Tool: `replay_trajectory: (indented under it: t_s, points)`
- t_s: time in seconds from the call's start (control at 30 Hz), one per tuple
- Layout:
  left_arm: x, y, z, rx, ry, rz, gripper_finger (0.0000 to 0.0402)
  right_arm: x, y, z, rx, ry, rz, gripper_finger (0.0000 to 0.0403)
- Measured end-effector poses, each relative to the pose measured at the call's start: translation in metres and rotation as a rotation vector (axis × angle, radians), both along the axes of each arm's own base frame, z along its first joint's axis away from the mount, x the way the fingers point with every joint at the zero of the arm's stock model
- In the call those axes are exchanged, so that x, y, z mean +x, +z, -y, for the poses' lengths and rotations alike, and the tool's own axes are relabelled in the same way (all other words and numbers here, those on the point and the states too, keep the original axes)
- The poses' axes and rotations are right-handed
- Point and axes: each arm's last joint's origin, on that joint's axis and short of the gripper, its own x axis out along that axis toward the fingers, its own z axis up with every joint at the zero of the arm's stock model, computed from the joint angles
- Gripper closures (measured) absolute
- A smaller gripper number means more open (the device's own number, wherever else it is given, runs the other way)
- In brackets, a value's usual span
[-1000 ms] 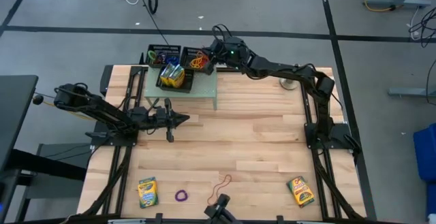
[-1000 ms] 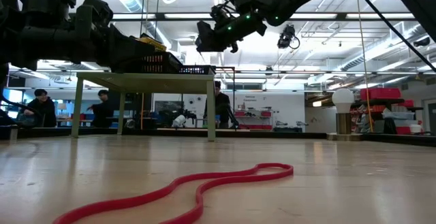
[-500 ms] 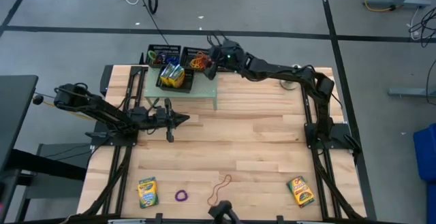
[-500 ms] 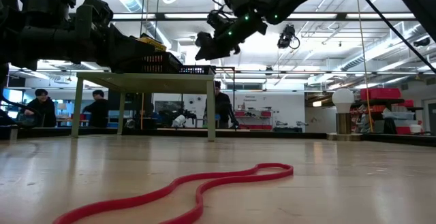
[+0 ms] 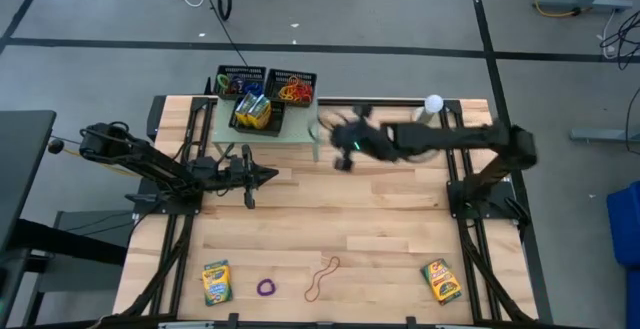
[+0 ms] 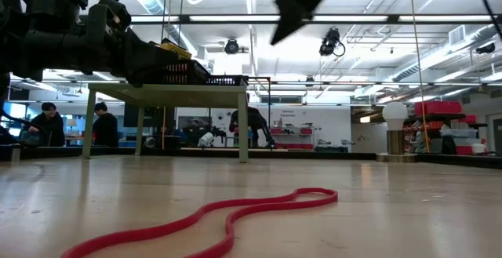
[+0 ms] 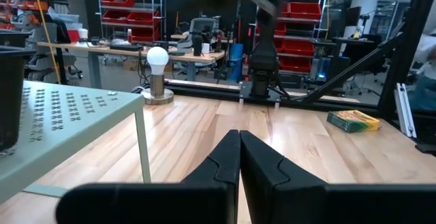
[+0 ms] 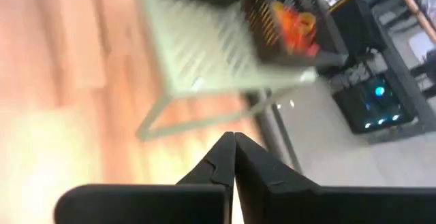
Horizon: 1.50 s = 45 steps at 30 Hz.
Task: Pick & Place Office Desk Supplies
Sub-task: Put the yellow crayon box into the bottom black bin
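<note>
High view: right gripper [image 5: 343, 154] is over bare table just off the front right corner of the pale green stand [image 5: 300, 129], jaws pressed together, nothing held. Left gripper [image 5: 268, 175] sits over the table in front of the stand, jaws likewise together and empty.

3 black mesh trays on the stand: left tray [image 5: 238, 78] and right tray [image 5: 291, 87] each hold a tangle of rubber bands, the front tray [image 5: 256, 115] holds crayon boxes.

On the near table:
- crayon box [image 5: 216, 281] at the left, long axis running near-to-far
- purple rubber band [image 5: 266, 288] beside it, a small closed loop
- red rubber band [image 5: 322, 277] near the middle, pulled long and running diagonally from near-left to far-right
- second crayon box [image 5: 441, 280] at the right, long axis tilted so its far end leans left

White ball-topped stand [image 5: 432, 104] at the far right edge.

Low view: red band lies flat, a flattened double loop.
</note>
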Motion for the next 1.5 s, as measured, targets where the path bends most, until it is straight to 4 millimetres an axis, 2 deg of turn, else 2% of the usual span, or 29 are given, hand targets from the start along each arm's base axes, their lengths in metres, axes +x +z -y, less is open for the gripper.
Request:
replay_trajectory:
  t_s: [0.17, 0.33, 0.47, 0.73, 0.87, 1.0, 1.17, 1.27, 1.37, 1.5]
  points:
    - [0.0, 0.0, 0.0, 0.0, 0.0, -0.001, 0.0388, -0.049, -0.034, -0.063, 0.064, 0.002, -0.004, 0.0388]
    - [0.0, 0.0, 0.0, -0.001, 0.0, -0.002, 0.0388, -0.089, -0.061, -0.119, 0.225, -0.019, 0.002, 0.0396]
    - [0.0, 0.0, 0.0, -0.007, 0.0, -0.003, 0.0388, -0.117, -0.078, -0.159, 0.343, -0.038, -0.101, 0.0399]
    - [0.0, -0.002, 0.0, -0.008, 0.0, -0.021, 0.0388, -0.165, -0.113, -0.231, 0.463, -0.054, -0.289, 0.0396]
    - [0.0, -0.003, 0.0, -0.018, -0.001, -0.025, 0.0388, -0.185, -0.12, -0.258, 0.541, -0.094, -0.404, 0.0384]
    - [0.0, -0.003, 0.0, -0.015, -0.001, -0.028, 0.0388, -0.2, -0.116, -0.281, 0.572, -0.089, -0.487, 0.0354]
    - [0.0, -0.003, 0.0, 0.004, 0.0, -0.032, 0.0388, -0.214, -0.117, -0.303, 0.625, -0.062, -0.637, 0.0306]
    - [0.0, -0.003, 0.0, 0.004, 0.0, -0.032, 0.0388, -0.222, -0.12, -0.312, 0.693, -0.081, -0.763, 0.0294]
    - [0.0, -0.004, 0.0, 0.004, 0.0, -0.041, 0.0388, -0.227, -0.124, -0.32, 0.745, -0.072, -0.837, 0.0317]
    - [0.0, -0.006, 0.0, 0.003, 0.0, -0.062, 0.0388, -0.224, -0.129, -0.324, 0.749, -0.003, -0.868, 0.0388]
